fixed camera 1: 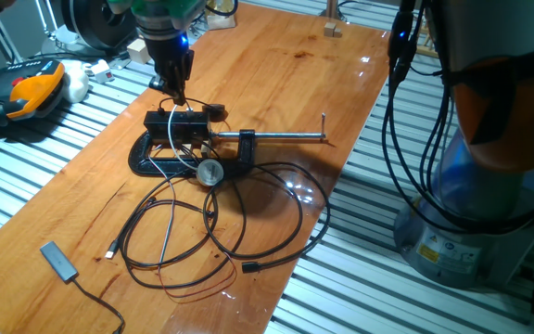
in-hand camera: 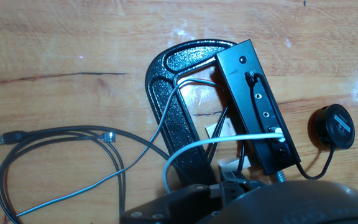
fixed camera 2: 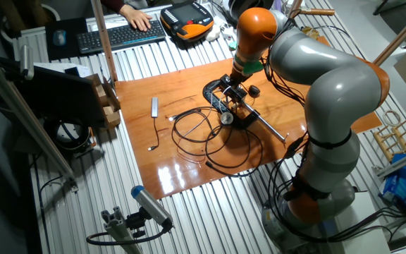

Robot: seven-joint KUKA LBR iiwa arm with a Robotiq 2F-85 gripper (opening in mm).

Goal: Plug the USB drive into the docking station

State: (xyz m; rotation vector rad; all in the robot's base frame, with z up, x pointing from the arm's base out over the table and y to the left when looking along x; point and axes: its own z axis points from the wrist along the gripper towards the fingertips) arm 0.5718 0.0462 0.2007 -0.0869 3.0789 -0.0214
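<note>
The tool (fixed camera 1: 176, 91) hung right above the docking station (fixed camera 1: 176, 122); its fingers were pressed together, and the USB drive could not be made out in any view. In the hand view the docking station (in-hand camera: 258, 107) lay just ahead of the tool, held in the black clamp (in-hand camera: 174, 118), with a white cable (in-hand camera: 216, 144) and a black one plugged into its face. A little further off, loose cables (fixed camera 1: 211, 227) coiled on the wooden worktop (fixed camera 1: 276, 83). Furthest from the tool lay a flat dongle (fixed camera 1: 57, 261).
</note>
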